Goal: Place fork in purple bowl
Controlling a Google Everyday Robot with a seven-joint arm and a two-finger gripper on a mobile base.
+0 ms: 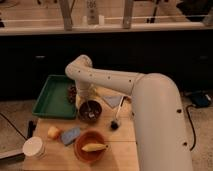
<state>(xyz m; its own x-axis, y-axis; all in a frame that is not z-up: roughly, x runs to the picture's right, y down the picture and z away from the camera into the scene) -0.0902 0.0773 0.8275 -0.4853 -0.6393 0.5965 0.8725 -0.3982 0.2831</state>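
1. The white arm point(150, 100) fills the right of the view. It reaches left to a bent elbow and then drops toward the middle of the bench point(119, 145).
2. The green tray point(52, 100) sits at the back left, with a small dark item at its right edge that I cannot identify.
3. The orange bowl point(91, 146) stands at the front with a banana point(95, 147) in it, well clear of the work.
4. The purple bowl point(90, 111) sits just right of the tray's corner and behind the orange bowl.
5. The end effector point(86, 101) hangs at the purple bowl's back-left rim, pointing down. I cannot tell how far open it is or whether it grips anything.
6. A white cup point(34, 148) and a blue sponge point(71, 135) lie front left, away from the bowl.
7. A thin stick point(117, 120) with a dark round end lies just right of the purple bowl. It is near but not in the way.
8. The fork point(91, 114) appears to be the pale sliver inside the purple bowl, directly below the end effector. Its long axis cannot be made out. Judging by this, the placing is nearly or already done, and only lifting straight up remains.
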